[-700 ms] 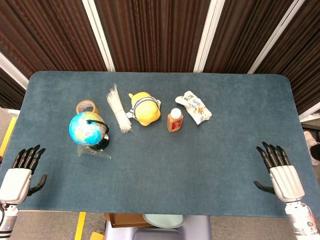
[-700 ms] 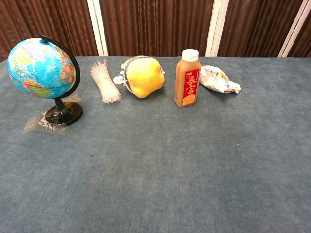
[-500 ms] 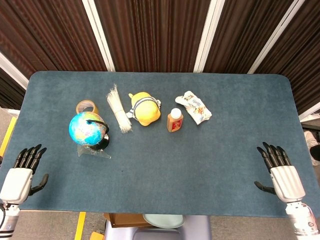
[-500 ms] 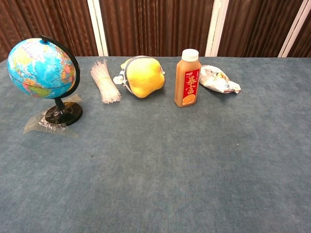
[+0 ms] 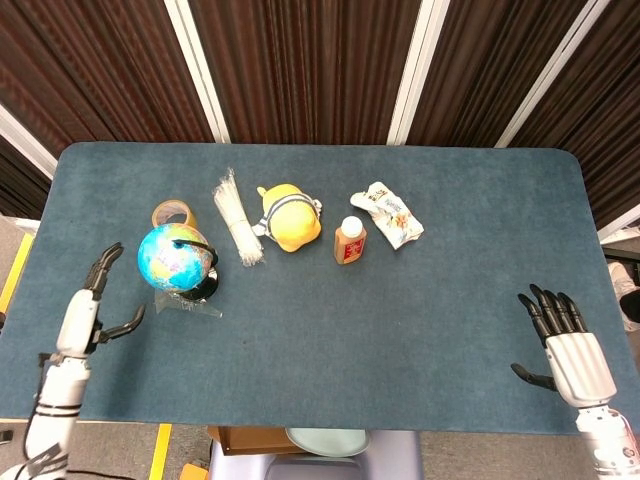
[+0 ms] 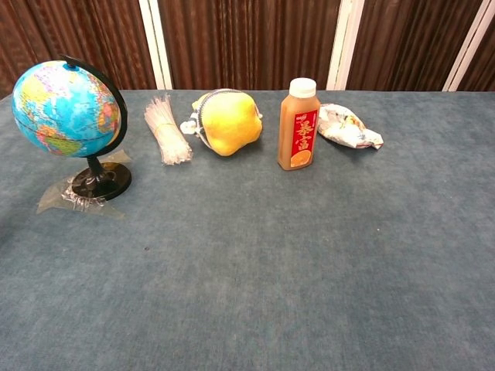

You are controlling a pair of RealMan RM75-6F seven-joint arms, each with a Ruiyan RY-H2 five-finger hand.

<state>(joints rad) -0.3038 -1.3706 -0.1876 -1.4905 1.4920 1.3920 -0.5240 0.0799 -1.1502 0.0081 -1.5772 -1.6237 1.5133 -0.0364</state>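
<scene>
The globe (image 5: 175,258) stands upright on its black stand at the left of the tabletop (image 5: 400,330), its base resting on a crumpled sheet of clear film (image 5: 185,305). The left hand (image 5: 95,305) is the nearest to it, raised on edge just left of the globe, fingers apart and holding nothing, clear of the sphere. It shows in the head view only.

Judging from this, the main risk is a tip-over: the globe is top-heavy on a small foot, and a push on the sphere from the left rather than a hold low on the stand could rock it to the right. The film under the base may slide on the cloth, so the stand could skid instead of staying put. A roll of tape (image 5: 172,213) lies just behind the globe on the far side, and a bundle of thin white sticks (image 5: 237,228) lies near on the right; a toppling globe could knock either.

Further right sit a yellow plush toy (image 5: 290,218), an upright juice bottle (image 5: 349,240) and a crinkled snack packet (image 5: 392,215), well apart from the left hand. The right hand (image 5: 562,340) hovers above the table near the right edge, fingers spread, grasping nothing.
</scene>
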